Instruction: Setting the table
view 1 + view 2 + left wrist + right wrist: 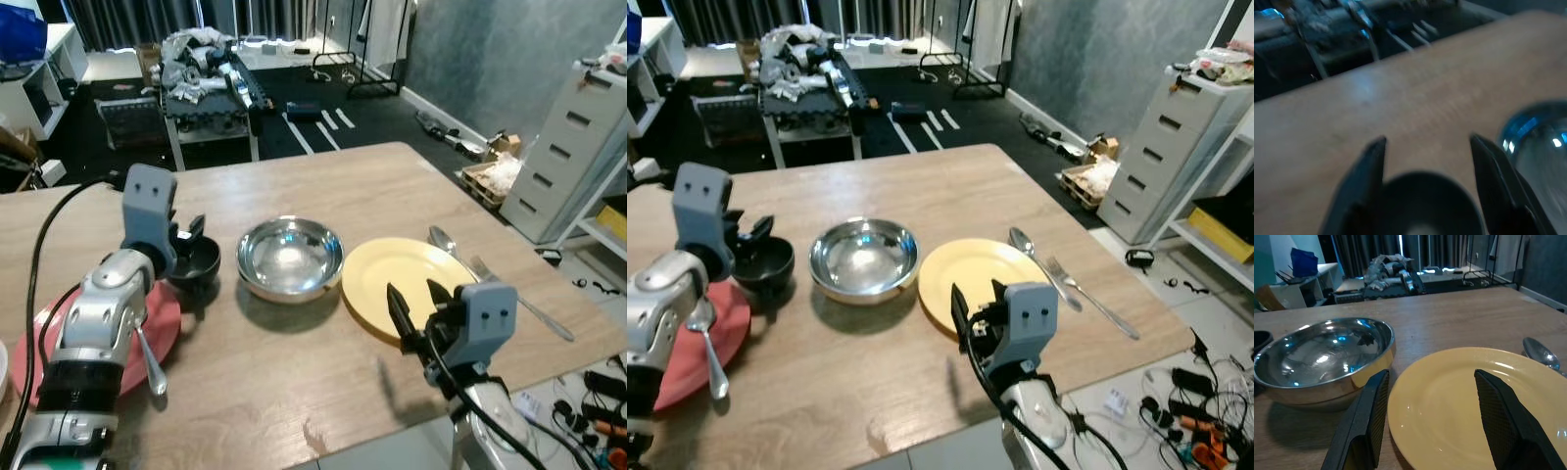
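You have one steel bowl point(290, 257), one small black bowl point(193, 262), one yellow plate point(406, 285), one red plate point(147, 333), two spoons and one fork point(519, 298) on the wooden table point(323, 181). One spoon point(150, 360) lies on the red plate near the table's left edge; the other spoon point(443, 241) lies with the fork beside the yellow plate, toward the right edge. The steel bowl sits mid-table, with the black bowl just to its left and the yellow plate just to its right.

Your left end effector point(188, 231) is spread wide, its fingers point(1370, 169) straddling the black bowl's rim on either side; you cannot tell from the blurred wrist view whether they touch it.

Your right end effector point(415, 305) hovers at the near edge of the table over the yellow plate's near rim. Its fingers point(1367, 413) stand well apart and hold nothing, with the plate and the steel bowl ahead of them.
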